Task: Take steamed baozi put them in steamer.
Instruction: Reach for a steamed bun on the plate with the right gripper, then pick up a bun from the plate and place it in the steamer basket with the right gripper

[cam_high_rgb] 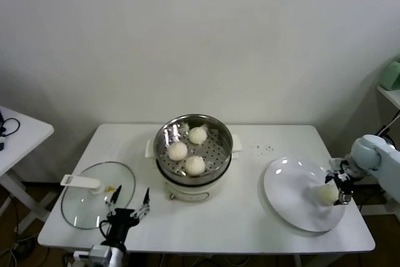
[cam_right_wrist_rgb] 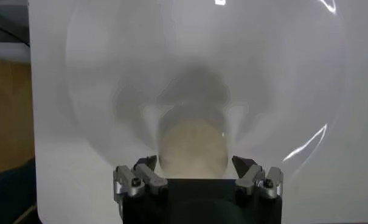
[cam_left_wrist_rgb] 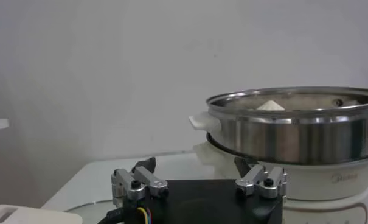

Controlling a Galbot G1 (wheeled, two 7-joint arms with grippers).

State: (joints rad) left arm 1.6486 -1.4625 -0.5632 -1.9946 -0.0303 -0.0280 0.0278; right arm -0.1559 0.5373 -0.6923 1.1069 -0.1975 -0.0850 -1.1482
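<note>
Three steamed baozi (cam_high_rgb: 187, 151) already sit in the steamer (cam_high_rgb: 220, 148) at the surface's (cam_high_rgb: 250, 217) middle, and we bracket the fourth (cam_high_rgb: 327, 193) on the plate (cam_high_rgb: 287, 192) near the right edge with our spread right hand (cam_high_rgb: 341, 189), not yet pinching it, while our left hand (cam_high_rgb: 128, 207) waits open at the front-left corner.

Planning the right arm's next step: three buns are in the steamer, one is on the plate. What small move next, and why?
Probably close the right gripper on the last baozi: its open fingers already straddle the bun on the white plate, while the steamer holds three. The left gripper waits near the glass lid.
</note>
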